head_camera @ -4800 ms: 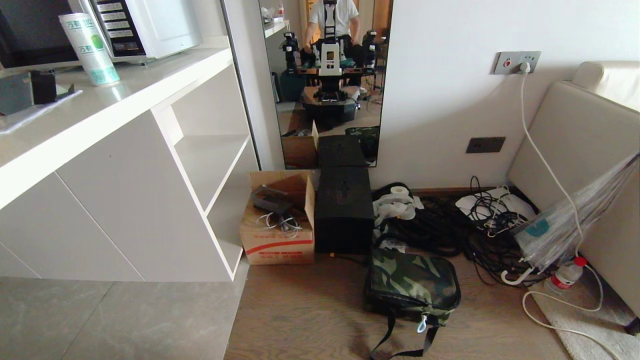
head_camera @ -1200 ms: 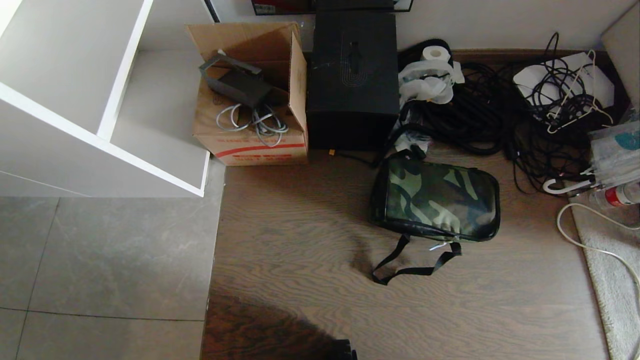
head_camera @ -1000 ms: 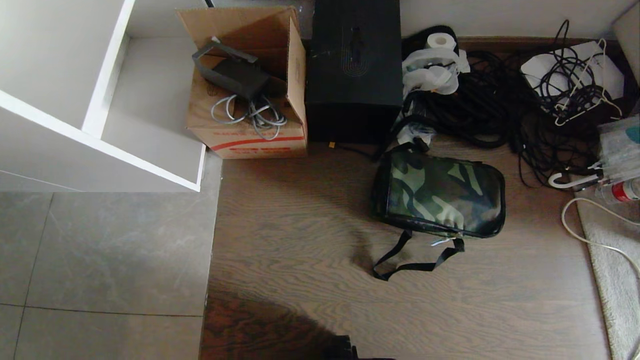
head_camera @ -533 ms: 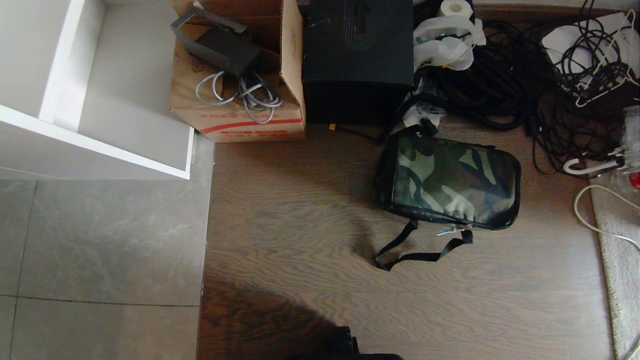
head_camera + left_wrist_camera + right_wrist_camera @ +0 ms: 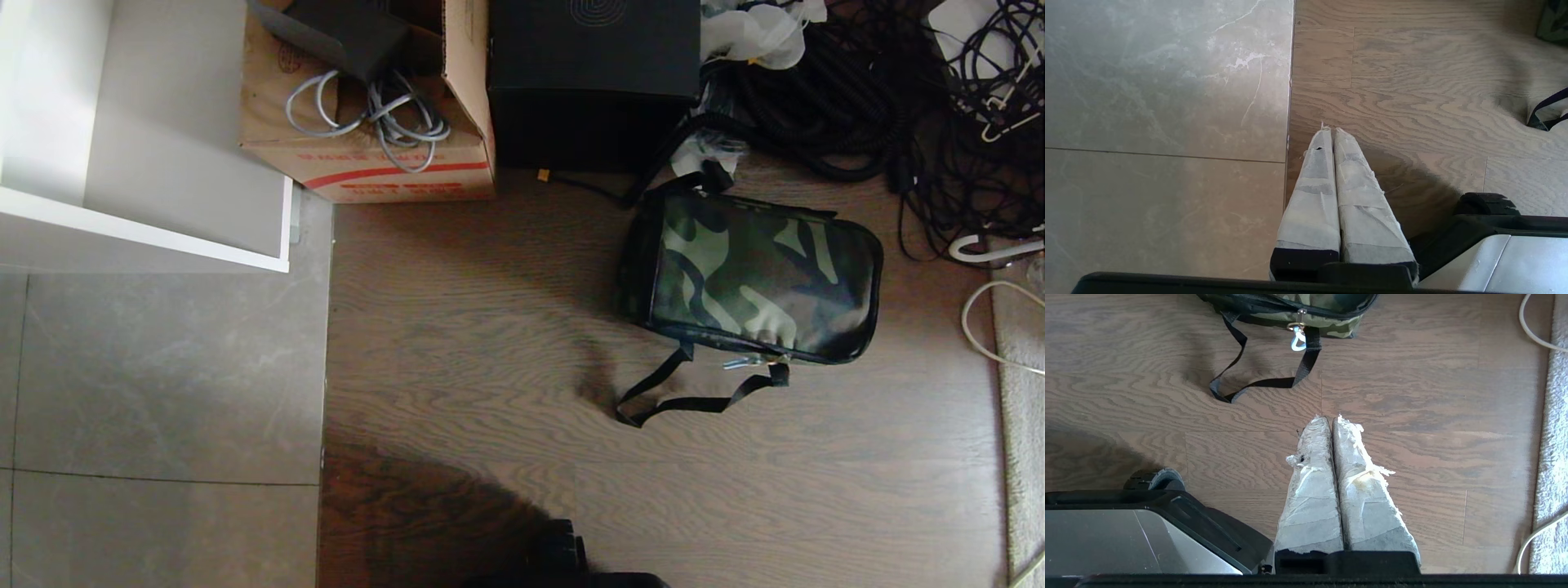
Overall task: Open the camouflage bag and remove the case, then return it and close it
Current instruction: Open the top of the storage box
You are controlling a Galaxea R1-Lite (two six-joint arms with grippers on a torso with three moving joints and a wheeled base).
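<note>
The camouflage bag (image 5: pixel 755 278) lies flat on the wooden floor (image 5: pixel 490 343), zipped shut, its long side running across the room. A silver zipper pull (image 5: pixel 1297 337) hangs at its near edge, and a black strap (image 5: pixel 694 392) loops out from that edge onto the boards toward the robot. The case is not to be seen.

Just beyond the bag's far left corner stands a tall black box (image 5: pixel 592 77), and touching that box's left side is an open cardboard box (image 5: pixel 367 122) with grey cables (image 5: pixel 367 114) spilling over its front. To the right of the black box, behind the bag, lies a heap of black cords (image 5: pixel 857 106). A white shelf unit (image 5: pixel 139 180) stands at the far left, over grey tile (image 5: pixel 155 384).

Both arms hang low by the robot's base, well short of the bag. The left gripper (image 5: pixel 1329 130) points at the seam between tile and wood, its taped fingers pressed together, holding nothing. The right gripper (image 5: pixel 1331 418) hovers over bare boards near the strap's loop, fingers likewise together and empty.
</note>
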